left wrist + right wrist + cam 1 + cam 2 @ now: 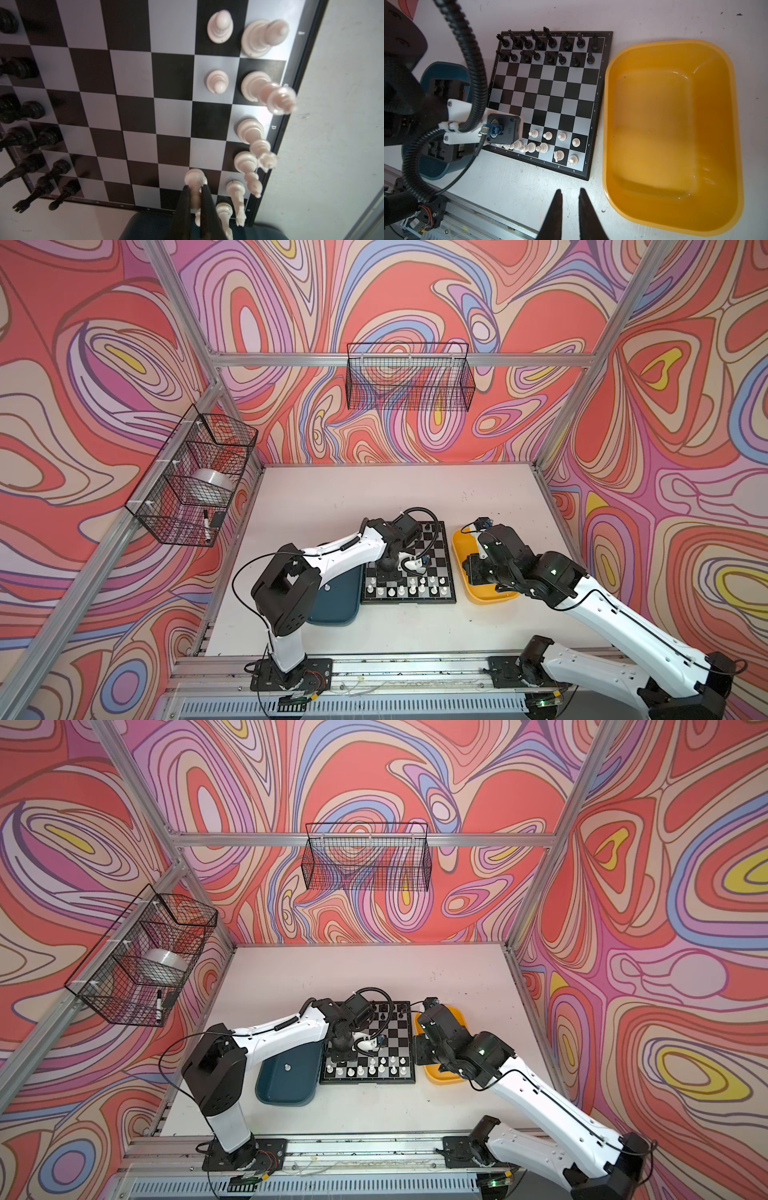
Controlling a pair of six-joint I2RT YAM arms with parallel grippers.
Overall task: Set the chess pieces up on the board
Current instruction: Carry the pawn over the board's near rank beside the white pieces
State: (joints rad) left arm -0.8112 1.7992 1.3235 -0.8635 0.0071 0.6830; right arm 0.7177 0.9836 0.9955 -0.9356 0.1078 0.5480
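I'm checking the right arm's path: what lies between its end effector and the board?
Only bare white table, as the right wrist view shows: no piece lies between the right end effector and the board's near edge.

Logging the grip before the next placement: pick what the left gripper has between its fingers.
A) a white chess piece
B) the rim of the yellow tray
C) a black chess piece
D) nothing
A: in the left wrist view the left gripper is shut on a white chess piece, held over the board.
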